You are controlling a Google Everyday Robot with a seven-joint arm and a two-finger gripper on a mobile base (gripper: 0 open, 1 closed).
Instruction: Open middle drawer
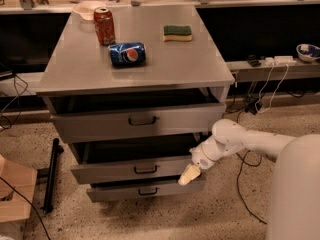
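My gripper (190,174) was positioned at the right end of the middle drawer (115,171) front; I could not tell its state. That drawer stood partly pulled out, beneath the top drawer (100,126). Farther back, a blue can (127,54) lay on the cabinet top (75,69).

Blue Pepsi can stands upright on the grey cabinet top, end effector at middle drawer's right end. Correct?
No. Camera view: the blue Pepsi can lies on its side on the grey metal cabinet top; end effector at the grey middle drawer's right end.
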